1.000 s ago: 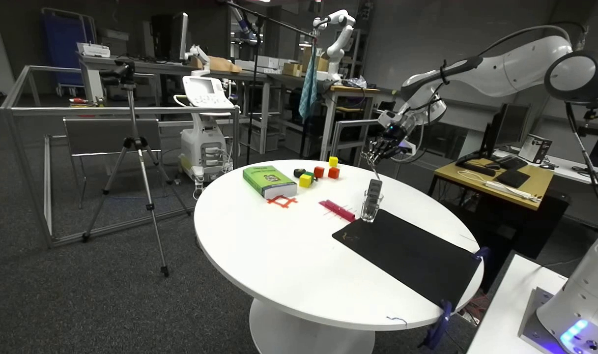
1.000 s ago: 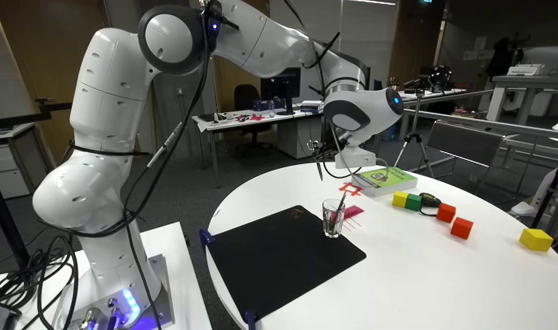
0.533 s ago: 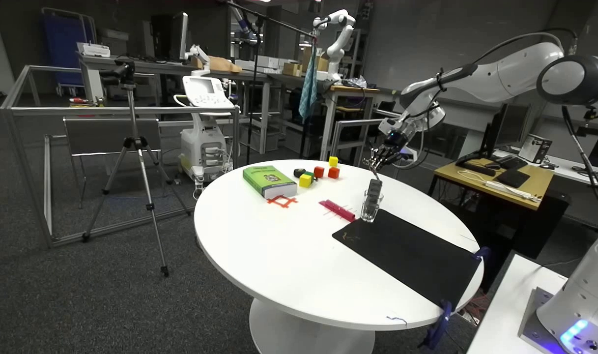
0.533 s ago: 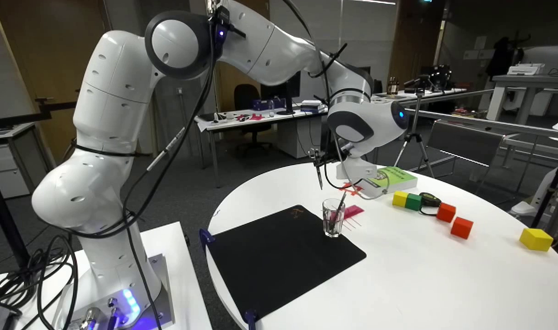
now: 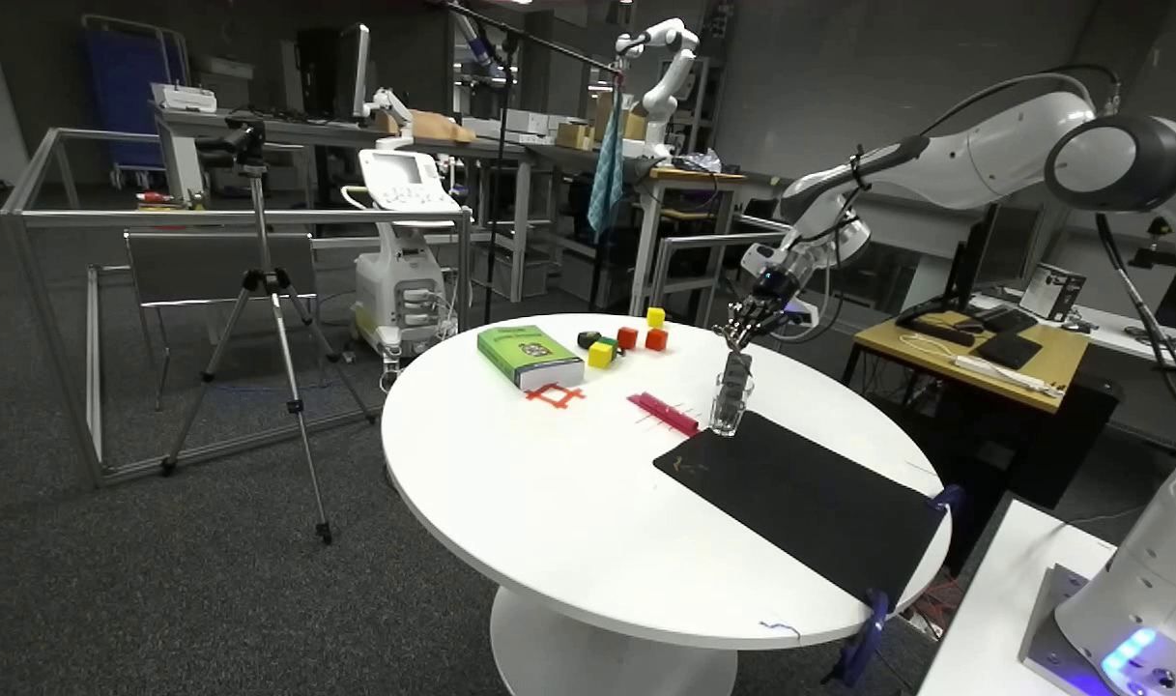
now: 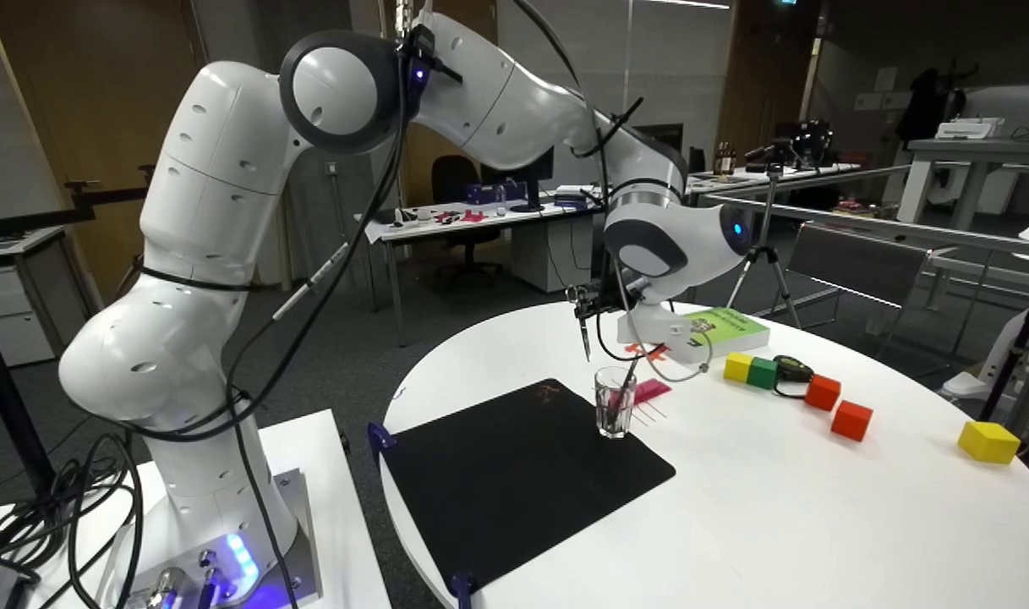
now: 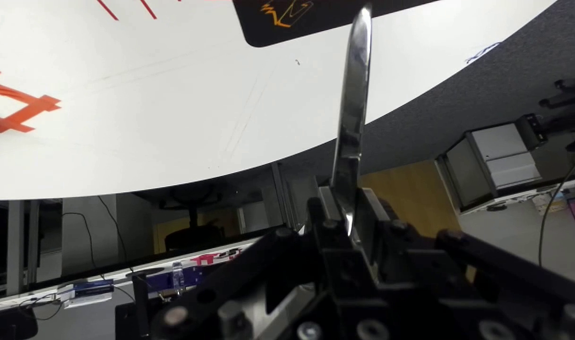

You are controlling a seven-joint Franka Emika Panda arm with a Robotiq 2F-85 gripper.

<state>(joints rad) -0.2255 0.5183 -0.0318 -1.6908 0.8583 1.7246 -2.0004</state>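
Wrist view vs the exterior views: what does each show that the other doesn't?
Wrist only: a close-up of the end effector clamped on the base of a pointed metal tool; faint scratch-like lines on the white tabletop.
Exterior only: the clear glass and coloured blocks.
Shared: tool, tabletop, black mat, orange-red tape outline.
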